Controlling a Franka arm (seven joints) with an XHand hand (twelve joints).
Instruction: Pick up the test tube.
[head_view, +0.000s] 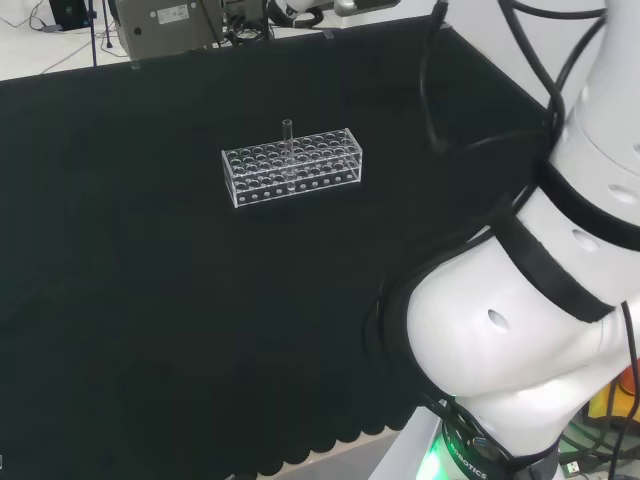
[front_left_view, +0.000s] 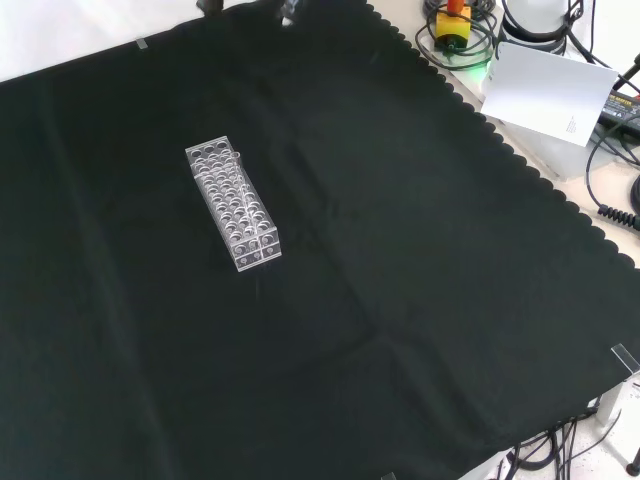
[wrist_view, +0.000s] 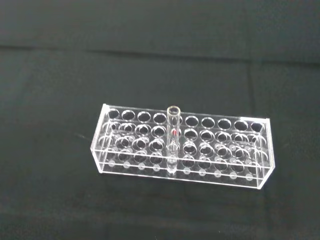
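A clear plastic test tube rack with several rows of round holes stands on the black cloth, left of the middle in the head view. One clear glass test tube stands upright in a hole near the rack's middle, its open mouth above the rack top. In the wrist view the test tube rises from the front row of the rack, and a small red spot shows inside it at about half height. In the front view the rack lies lengthwise, to the upper left of the cloth's middle.
The arm's white links stand at the right of the head view, with black cables hanging near them. Beyond the cloth's scalloped edge lie a white sheet, cables and a yellow and red device.
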